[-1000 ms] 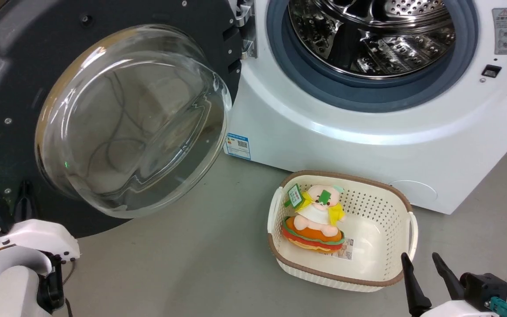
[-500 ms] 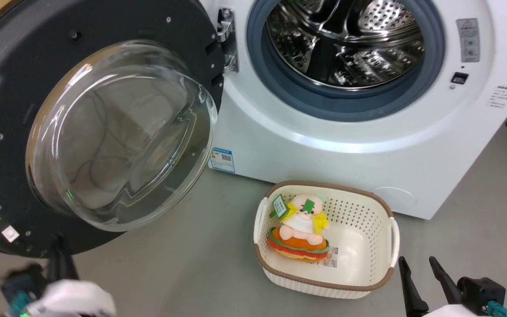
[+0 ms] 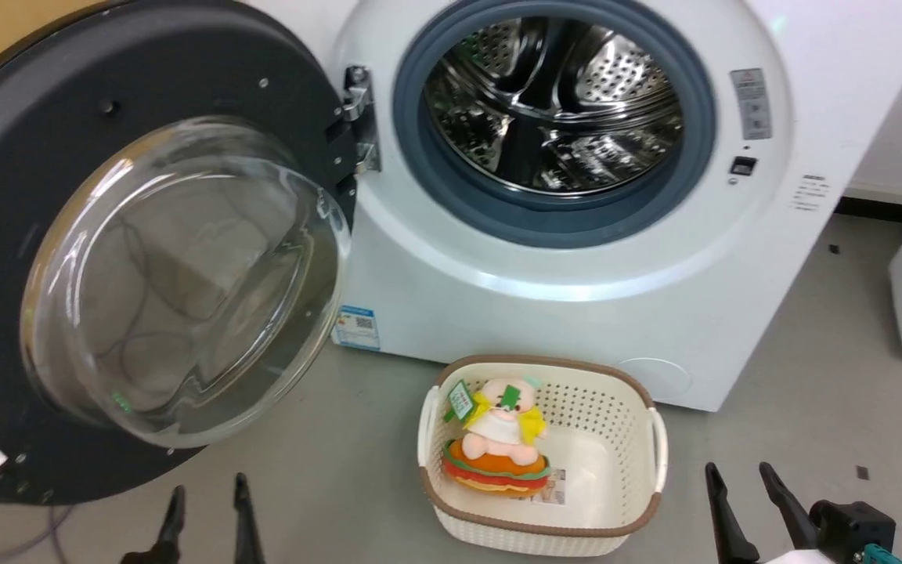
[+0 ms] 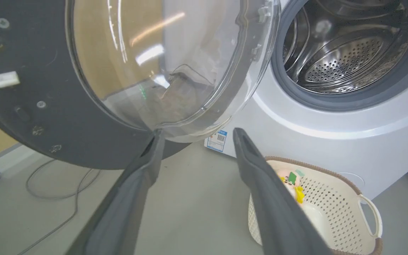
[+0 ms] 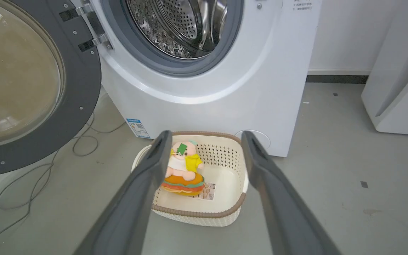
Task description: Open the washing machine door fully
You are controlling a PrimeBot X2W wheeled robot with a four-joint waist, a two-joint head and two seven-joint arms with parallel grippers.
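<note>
Well apart & empty: L fingers near door, R fingers.

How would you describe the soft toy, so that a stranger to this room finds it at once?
Find the big white washing machine; on the grey floor before it stands a cream perforated basket with a brown rim. Inside, at its left, sits the soft toy: a pink figure in yellow on an orange burger cushion, the only colourful thing in it.
</note>
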